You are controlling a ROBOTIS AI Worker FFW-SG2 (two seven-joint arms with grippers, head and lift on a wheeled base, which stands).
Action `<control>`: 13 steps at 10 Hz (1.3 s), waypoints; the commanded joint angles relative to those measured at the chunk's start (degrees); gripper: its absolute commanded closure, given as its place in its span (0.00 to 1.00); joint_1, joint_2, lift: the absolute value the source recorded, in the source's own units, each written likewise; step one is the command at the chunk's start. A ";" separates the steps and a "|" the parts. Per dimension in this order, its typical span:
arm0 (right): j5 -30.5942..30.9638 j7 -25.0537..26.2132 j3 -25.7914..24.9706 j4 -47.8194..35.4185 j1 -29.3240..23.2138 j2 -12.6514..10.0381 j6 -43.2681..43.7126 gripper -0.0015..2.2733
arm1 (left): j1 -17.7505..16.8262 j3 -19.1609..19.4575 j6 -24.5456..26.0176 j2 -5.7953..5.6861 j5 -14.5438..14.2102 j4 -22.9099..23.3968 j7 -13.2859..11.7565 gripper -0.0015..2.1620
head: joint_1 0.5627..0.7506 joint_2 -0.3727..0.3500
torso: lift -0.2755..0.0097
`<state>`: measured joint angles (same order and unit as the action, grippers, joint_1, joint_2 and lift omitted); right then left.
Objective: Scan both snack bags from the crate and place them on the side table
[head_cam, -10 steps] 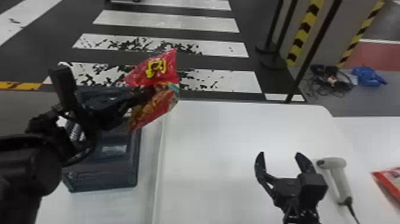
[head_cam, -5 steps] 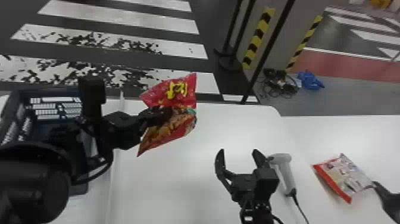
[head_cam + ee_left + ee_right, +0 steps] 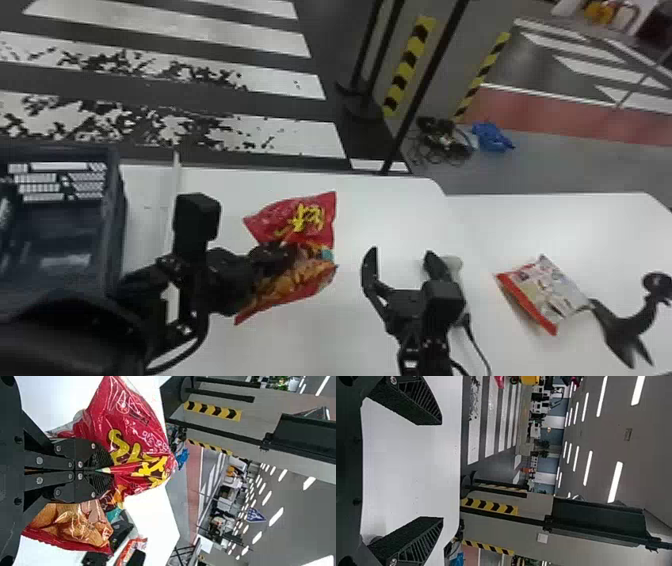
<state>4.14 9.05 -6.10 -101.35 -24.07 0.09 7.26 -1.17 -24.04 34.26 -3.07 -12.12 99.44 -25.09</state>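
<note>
Above the main table (image 3: 360,345), between the crate (image 3: 115,225) and the right gripper (image 3: 400,252), the red bag (image 3: 300,220) is held by the left gripper (image 3: 104,471). Fingers closed on a fold around its middle, pack bent, both ends sticking out free. Right gripper is empty, fingers spread wide, aimed at the far side. Scanner (image 3: 455,265) lies just beside it, partly hidden by it, cord (image 3: 475,345) trailing near. Other bag (image 3: 542,295) is already laid on the side table (image 3: 575,220), so probably one down, one to go.

Step in hand looks like bringing the red bag over the main table; what for, whether scan, handover or setting down, can't be told. For a scan, the code should be turned to the scanner's window and the film kept flat; no code can be made out on the bag as held, and the fold may hide it. Film is slick and floppy, so slip is likely if only an edge is pinched. Cord should be kept clear of the fingers.
</note>
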 commanded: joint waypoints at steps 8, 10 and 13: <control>-1.33 0.35 -0.76 -1.83 -1.95 -0.14 0.16 0.03 | 2.92 -5.49 -4.59 -0.36 1.49 -6.19 7.07 0.00 | 0.70 0.03 | 0.62; -1.15 0.26 -0.58 -2.62 -2.56 -0.14 0.16 0.03 | 4.33 -3.91 -5.47 -0.71 1.49 -4.08 7.16 0.01 | 0.70 0.03 | 0.62; -1.15 0.26 -0.40 -3.59 -3.79 -0.14 0.16 0.03 | 9.43 0.66 -11.09 -2.21 3.07 3.65 7.34 0.02 | 0.70 0.03 | 0.62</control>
<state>2.92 9.31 -6.57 -104.68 -27.61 0.09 7.41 6.91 -24.38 24.92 -4.88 -9.66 101.32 -17.76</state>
